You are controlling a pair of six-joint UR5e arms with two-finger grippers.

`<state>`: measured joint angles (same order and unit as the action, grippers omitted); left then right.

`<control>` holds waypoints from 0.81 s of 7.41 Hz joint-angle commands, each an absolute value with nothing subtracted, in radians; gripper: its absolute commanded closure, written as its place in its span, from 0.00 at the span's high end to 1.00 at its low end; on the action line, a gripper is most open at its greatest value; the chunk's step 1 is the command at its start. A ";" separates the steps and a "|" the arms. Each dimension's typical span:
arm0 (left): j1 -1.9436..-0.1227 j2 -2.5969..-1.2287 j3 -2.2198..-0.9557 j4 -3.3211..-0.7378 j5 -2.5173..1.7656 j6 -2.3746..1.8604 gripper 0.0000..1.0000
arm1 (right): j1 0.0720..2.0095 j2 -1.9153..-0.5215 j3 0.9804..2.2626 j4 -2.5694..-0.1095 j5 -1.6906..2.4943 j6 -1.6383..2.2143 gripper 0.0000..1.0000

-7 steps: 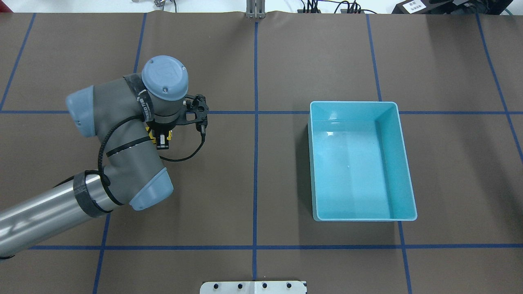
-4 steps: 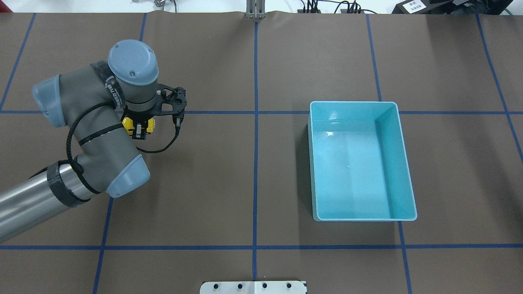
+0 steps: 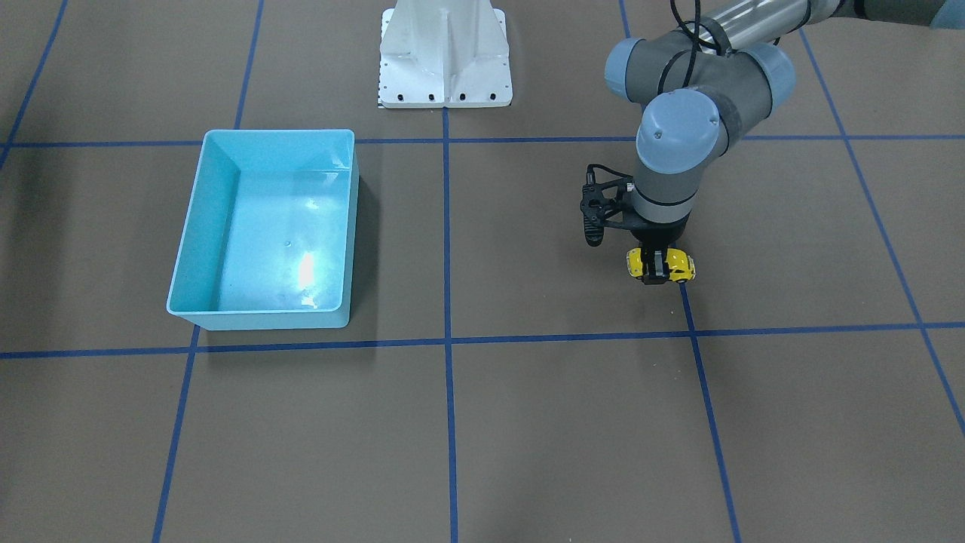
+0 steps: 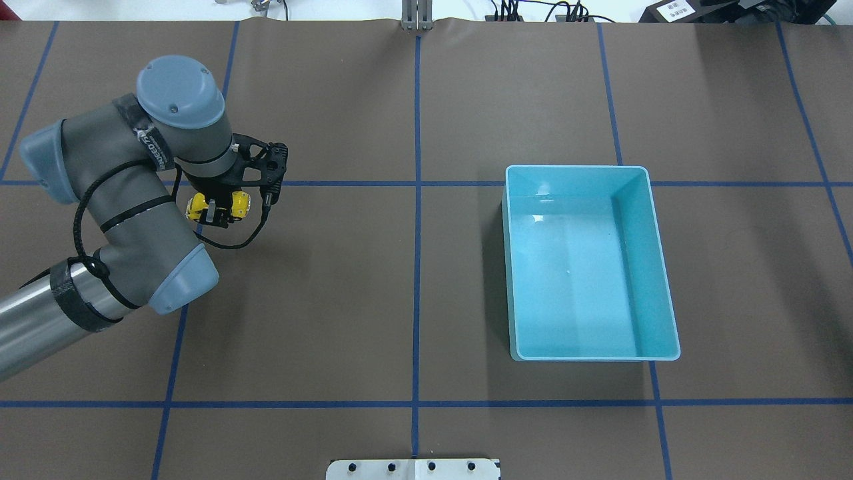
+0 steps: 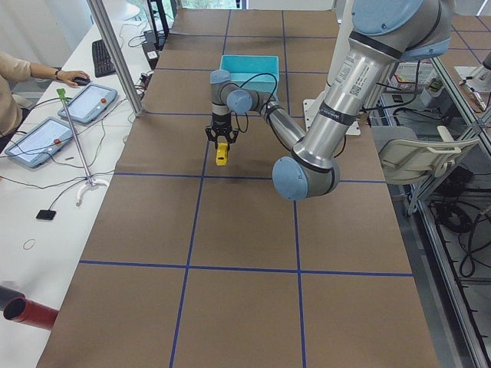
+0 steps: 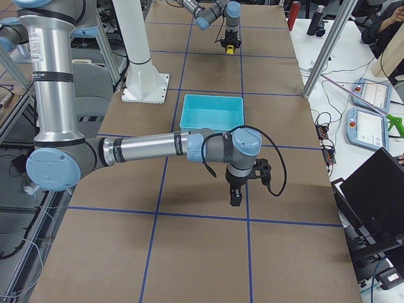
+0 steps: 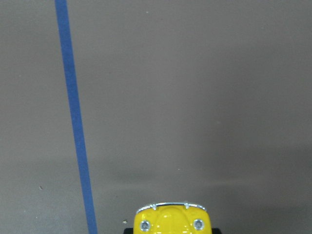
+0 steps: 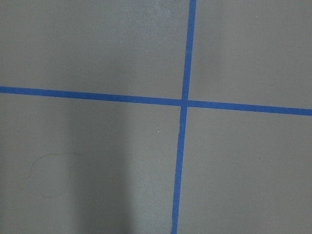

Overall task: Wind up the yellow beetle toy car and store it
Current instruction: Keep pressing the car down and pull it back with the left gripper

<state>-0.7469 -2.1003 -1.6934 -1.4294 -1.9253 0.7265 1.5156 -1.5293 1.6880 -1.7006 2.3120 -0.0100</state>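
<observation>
The yellow beetle toy car (image 4: 238, 203) is clamped between the fingers of my left gripper (image 4: 212, 212), which points straight down and is shut on it at the table's left side. The front view shows the car (image 3: 680, 263) held clear of the table under that gripper (image 3: 654, 269). Its nose (image 7: 170, 219) fills the bottom of the left wrist view, beside a blue tape line. The light-blue bin (image 4: 512, 267) stands empty far to the right. My right gripper (image 6: 235, 197) shows only in the exterior right view, pointing down; whether it is open or shut I cannot tell.
Blue tape lines divide the brown table cover into squares. The white robot base plate (image 3: 445, 53) sits at the table's near edge. A person's hand and tablets (image 5: 57, 115) lie on a side desk, off the work surface.
My left arm has swept leftward and a little farther from the robot, carrying the yellow car along with it. The bin has not moved.
</observation>
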 commanded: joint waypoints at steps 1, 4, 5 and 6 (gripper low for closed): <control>-0.749 -2.073 -1.692 -1.503 -1.930 0.724 0.00 | 1.516 -1.522 1.684 -1.701 2.313 -0.011 1.00; -0.747 -2.027 -1.678 -1.590 -1.933 0.681 0.00 | 1.516 -1.525 1.684 -1.701 2.312 -0.011 1.00; -0.747 -2.014 -1.678 -1.610 -1.948 0.686 0.00 | 1.516 -1.526 1.684 -1.701 2.312 -0.011 1.00; -0.747 -2.011 -1.678 -1.621 -1.957 0.693 0.00 | 1.516 -1.526 1.683 -1.701 2.310 -0.011 1.00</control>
<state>-0.7472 -2.0206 -1.6791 -1.5997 -1.9445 0.6868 1.5156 -1.5254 1.6837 -1.7012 2.3113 -0.0107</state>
